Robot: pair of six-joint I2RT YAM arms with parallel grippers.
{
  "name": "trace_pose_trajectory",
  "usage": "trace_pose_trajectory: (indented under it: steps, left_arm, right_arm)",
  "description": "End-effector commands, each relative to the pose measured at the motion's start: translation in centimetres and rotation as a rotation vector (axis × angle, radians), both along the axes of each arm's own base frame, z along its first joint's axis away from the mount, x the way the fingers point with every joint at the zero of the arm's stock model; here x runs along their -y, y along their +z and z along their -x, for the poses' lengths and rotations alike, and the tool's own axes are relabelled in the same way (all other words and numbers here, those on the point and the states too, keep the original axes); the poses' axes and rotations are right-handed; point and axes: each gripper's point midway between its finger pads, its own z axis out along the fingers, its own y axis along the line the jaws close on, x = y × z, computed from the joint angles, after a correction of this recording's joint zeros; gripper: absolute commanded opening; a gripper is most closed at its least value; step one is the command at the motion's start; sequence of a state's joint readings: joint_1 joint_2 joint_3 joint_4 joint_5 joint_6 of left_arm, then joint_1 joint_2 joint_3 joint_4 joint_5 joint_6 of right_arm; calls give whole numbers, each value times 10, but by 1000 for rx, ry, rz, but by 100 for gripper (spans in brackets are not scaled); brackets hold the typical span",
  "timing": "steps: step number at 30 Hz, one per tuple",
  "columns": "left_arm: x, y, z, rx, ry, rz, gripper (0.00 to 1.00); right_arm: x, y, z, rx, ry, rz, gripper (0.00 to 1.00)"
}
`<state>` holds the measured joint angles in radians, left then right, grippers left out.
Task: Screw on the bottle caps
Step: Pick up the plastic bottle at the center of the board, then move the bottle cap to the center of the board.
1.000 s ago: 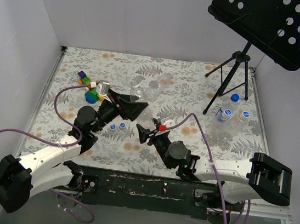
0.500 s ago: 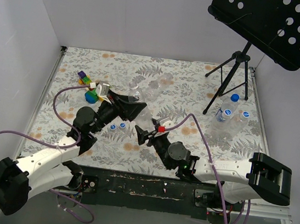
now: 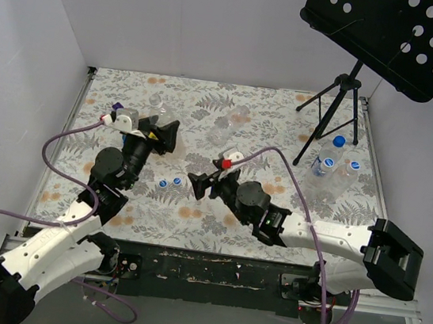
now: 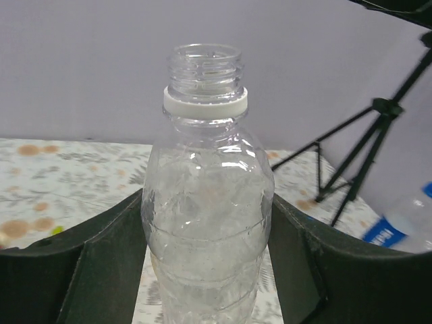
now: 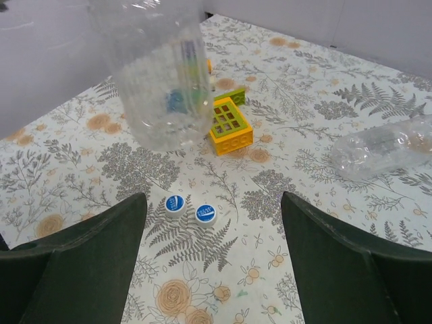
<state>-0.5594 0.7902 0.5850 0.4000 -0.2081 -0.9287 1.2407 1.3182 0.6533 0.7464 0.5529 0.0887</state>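
My left gripper (image 3: 166, 134) is shut on a clear bottle (image 4: 206, 202) and holds it upright above the table. The bottle's neck (image 4: 204, 67) is open, with a white ring under the thread and no cap on it. The held bottle also shows in the right wrist view (image 5: 152, 74), hanging in the air. Two blue-and-white caps (image 3: 170, 181) lie side by side on the table. In the right wrist view they (image 5: 190, 208) lie just ahead of my right gripper (image 5: 212, 199), between its fingers. My right gripper (image 3: 202, 182) is open, empty and well above the table.
An uncapped clear bottle (image 3: 223, 127) lies on its side mid-table, also in the right wrist view (image 5: 381, 152). Several bottles, one blue-capped (image 3: 333, 157), stand at the right beside a black tripod (image 3: 331, 113). Yellow and green blocks (image 5: 229, 128) lie beyond the caps.
My left arm has swung left and up with the bottle, turning it upright. My right gripper has moved a little left and forward, towards the two caps.
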Motion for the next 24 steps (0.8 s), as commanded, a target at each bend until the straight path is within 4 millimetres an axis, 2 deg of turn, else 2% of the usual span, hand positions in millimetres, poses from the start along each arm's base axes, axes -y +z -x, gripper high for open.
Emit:
trace_pose_trajectory:
  steps: [1, 5, 11, 16, 19, 24]
  left_arm:
    - [-65, 23, -7, 56, 287, -88, 44]
    - [-100, 31, -6, 89, 405, -87, 45]
    - [-119, 31, -11, 90, 432, -49, 45]
    - [-123, 35, -8, 107, 446, -57, 45]
    - [-121, 36, -7, 114, 437, -58, 45]
    - [-120, 36, -7, 117, 428, -65, 45]
  right_arm:
    - [-30, -20, -6, -165, 162, 75, 88]
    - [-50, -59, -17, -244, 240, 234, 83]
    - [-79, -124, -33, -318, 275, 455, 77]
    - [-96, -155, -45, -329, 276, 536, 72]
    - [-105, -166, -54, -326, 274, 578, 69]
    - [-114, -190, -58, -352, 286, 630, 59]
